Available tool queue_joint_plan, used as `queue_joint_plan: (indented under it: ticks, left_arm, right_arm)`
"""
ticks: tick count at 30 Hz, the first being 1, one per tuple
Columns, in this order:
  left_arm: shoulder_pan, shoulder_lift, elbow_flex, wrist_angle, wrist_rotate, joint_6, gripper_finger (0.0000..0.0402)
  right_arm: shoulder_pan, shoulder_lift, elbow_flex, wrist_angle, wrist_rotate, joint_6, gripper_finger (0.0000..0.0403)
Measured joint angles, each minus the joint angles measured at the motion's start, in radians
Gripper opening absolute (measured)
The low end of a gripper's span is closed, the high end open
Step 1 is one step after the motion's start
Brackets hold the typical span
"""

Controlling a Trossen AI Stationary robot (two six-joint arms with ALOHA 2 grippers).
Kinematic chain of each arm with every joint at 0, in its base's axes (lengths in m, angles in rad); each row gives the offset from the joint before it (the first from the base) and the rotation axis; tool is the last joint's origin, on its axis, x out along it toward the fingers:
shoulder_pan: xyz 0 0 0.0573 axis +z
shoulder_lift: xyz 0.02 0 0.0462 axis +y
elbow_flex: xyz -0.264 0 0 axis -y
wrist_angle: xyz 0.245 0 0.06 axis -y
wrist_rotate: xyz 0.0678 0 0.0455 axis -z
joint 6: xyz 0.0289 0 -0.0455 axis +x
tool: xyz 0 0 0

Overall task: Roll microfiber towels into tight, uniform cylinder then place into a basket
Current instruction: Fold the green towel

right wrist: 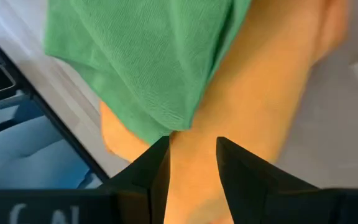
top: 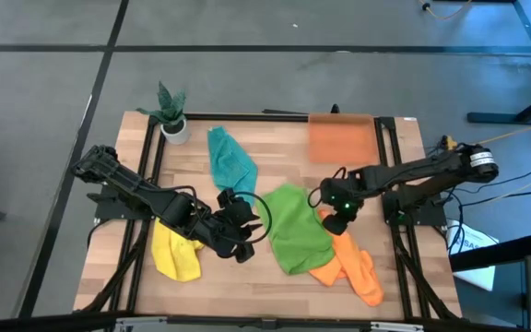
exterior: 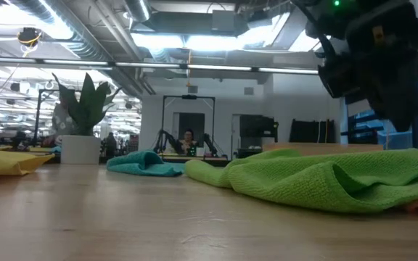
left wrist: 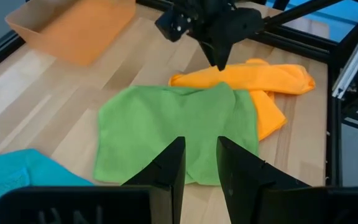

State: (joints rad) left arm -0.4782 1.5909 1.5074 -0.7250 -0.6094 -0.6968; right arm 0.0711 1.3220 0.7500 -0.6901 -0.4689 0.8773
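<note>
The bright green towel (top: 298,229) lies crumpled on the table's middle, with one edge over the orange towel (top: 350,267) at the near right. Farther back on the left lies the teal towel (top: 229,159), and the yellow towel (top: 175,251) is at the near left. The orange basket (top: 341,138) stands at the far right. My left gripper (left wrist: 201,165) hovers open just left of the green towel (left wrist: 173,134). My right gripper (right wrist: 192,163) is open above the spot where the green corner (right wrist: 166,106) overlaps the orange towel (right wrist: 260,93). It is raised clear in the low view (exterior: 369,65).
A small potted plant (top: 171,112) stands at the far left corner. Black rails (top: 390,175) frame the wooden table on the left, right and far sides. Bare wood shows between the teal towel and the basket, and along the near edge.
</note>
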Motion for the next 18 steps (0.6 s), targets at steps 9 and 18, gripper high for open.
queue_joint_plan:
  ticks: [9,18]
  left_arm:
    - [-0.001,0.0,0.0,0.0,0.043,0.0,0.0082]
    - [0.0,0.0,0.0,0.0,0.044,0.001,0.0082]
  right_arm:
    - [0.005,0.0,-0.14,0.23,-0.023,0.018,0.0132]
    - [0.007,0.0,-0.22,0.403,-0.076,0.056,0.0133]
